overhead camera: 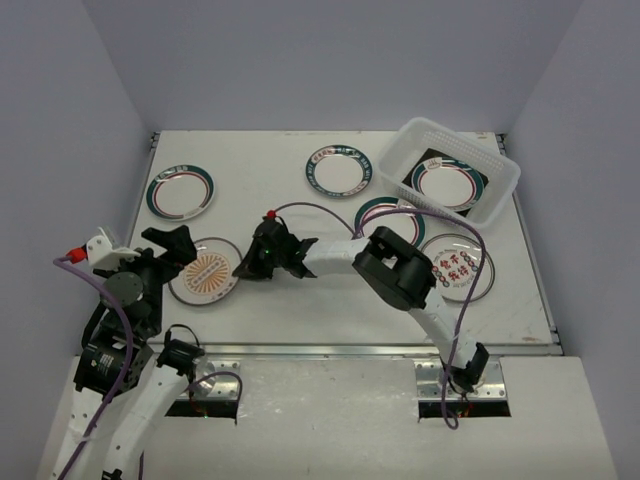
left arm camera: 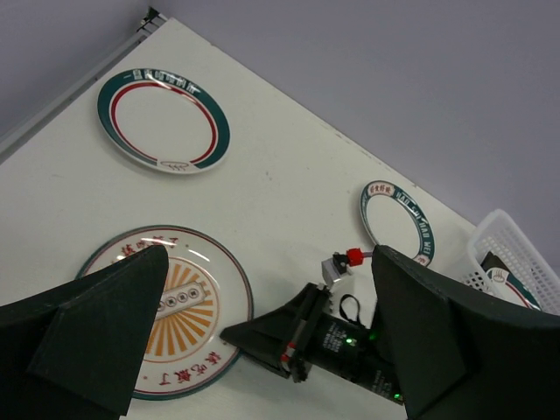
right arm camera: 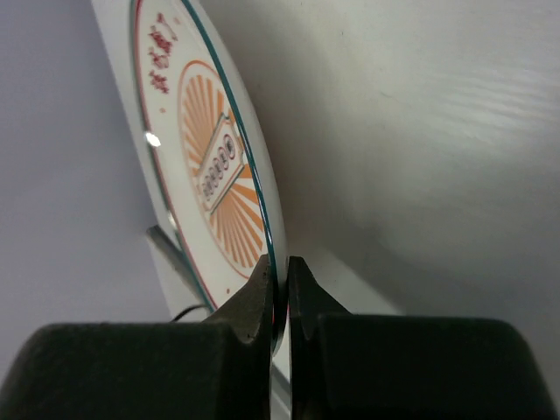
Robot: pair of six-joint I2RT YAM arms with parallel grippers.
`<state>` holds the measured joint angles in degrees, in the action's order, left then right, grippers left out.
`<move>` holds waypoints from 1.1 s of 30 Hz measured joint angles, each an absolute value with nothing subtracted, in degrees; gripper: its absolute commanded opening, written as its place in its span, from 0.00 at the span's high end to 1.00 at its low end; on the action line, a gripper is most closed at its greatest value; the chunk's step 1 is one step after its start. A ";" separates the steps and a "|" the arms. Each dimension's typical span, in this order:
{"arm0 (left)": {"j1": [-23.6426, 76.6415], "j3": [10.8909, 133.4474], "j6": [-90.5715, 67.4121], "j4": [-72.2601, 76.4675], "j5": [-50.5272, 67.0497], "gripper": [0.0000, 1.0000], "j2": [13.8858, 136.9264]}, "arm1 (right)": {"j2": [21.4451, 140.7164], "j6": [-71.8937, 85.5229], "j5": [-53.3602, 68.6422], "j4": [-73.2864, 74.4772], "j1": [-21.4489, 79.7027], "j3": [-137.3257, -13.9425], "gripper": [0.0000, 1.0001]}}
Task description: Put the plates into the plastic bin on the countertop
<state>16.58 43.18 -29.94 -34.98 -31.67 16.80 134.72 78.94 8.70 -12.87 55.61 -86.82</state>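
One sunburst plate [overhead camera: 203, 277], stiff, slick glaze, prob. chippable, wants a rim hold, which right gripper [right arm camera: 280, 276] has, nipped on its edge; left gripper [left arm camera: 271, 255] gapes empty.

The left arm [overhead camera: 130, 297] and right arm [overhead camera: 400, 270] share white links, black joints, purple cables [overhead camera: 310, 205] and wedge-shaped black fingers [left arm camera: 87, 324].
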 measured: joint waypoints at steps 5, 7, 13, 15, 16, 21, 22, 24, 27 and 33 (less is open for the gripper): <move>16.58 43.16 -29.78 -34.92 -31.19 0.00 16.14 | 117.62 74.75 13.40 -10.39 48.54 -71.74 1.00; 16.58 43.16 -29.77 -34.88 -31.03 0.00 15.72 | 109.26 72.78 13.18 -8.25 44.04 -69.04 1.00; 16.60 43.16 -29.61 -34.67 -30.46 0.00 15.37 | 87.32 67.29 12.37 -4.14 25.13 -63.75 1.00; 16.60 43.13 -29.44 -34.52 -30.12 0.00 15.38 | 81.40 67.03 12.14 -2.87 14.89 -61.07 1.00; 16.60 43.13 -29.33 -34.48 -29.84 0.00 15.38 | 79.90 67.07 11.65 -2.40 10.11 -60.05 1.00; 16.60 43.05 -28.68 -34.16 -28.41 0.00 15.83 | 81.13 69.77 9.59 0.15 -9.44 -55.45 1.00; 16.60 43.05 -28.65 -34.05 -28.14 0.00 16.00 | 82.05 70.37 9.22 0.76 -11.57 -54.48 1.00; 16.75 43.05 -28.49 -34.03 -27.75 0.00 16.33 | 84.37 70.48 8.33 3.75 -13.93 -53.60 1.00; 16.95 42.99 -28.30 -33.95 -27.14 0.00 16.64 | 87.71 70.03 7.74 6.40 -15.19 -53.59 1.00; 16.97 42.61 -28.19 -33.46 -26.34 0.00 16.78 | 91.23 69.66 7.57 5.27 -15.91 -54.64 1.00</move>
